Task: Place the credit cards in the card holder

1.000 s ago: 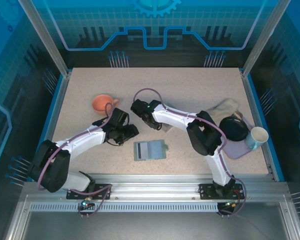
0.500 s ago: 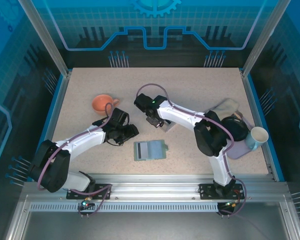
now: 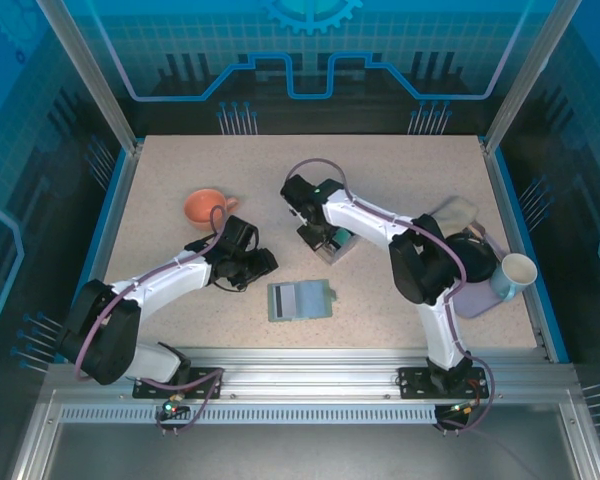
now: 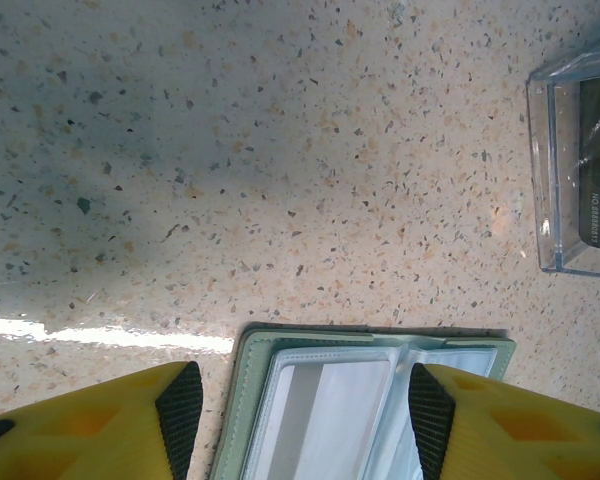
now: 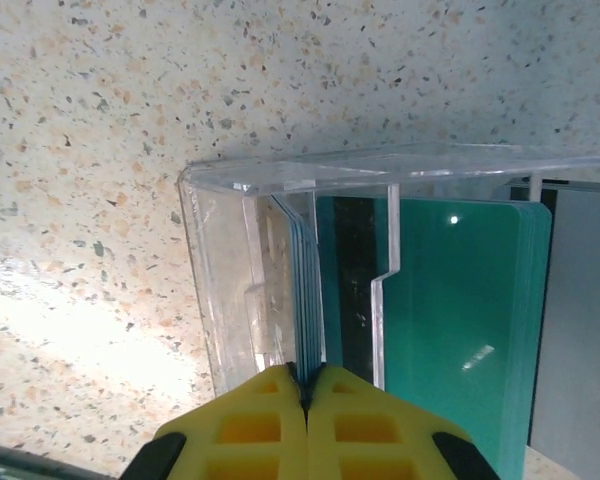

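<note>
The credit cards (image 5: 450, 330) stand in a clear plastic box (image 5: 230, 290), teal faces with a dark stripe. My right gripper (image 5: 303, 385) is shut on the thin blue edges of the cards at the box's open side. From above, the right gripper (image 3: 318, 236) sits over the clear box (image 3: 337, 246). The card holder (image 3: 299, 299) lies open and flat, green outside and grey inside. My left gripper (image 4: 305, 420) is open behind and left of the card holder (image 4: 370, 400), over bare table. From above, the left gripper (image 3: 257, 264) is left of the holder.
An orange cup (image 3: 207, 207) stands at the back left. At the right edge are a purple tray (image 3: 477, 298) with a black bowl (image 3: 468, 258), a white cup (image 3: 516, 275) and a beige cloth (image 3: 452, 213). The clear box (image 4: 580, 170) lies beyond the holder.
My right gripper has turned in place over the clear box and closed on the card edges. The left arm has stayed still.
</note>
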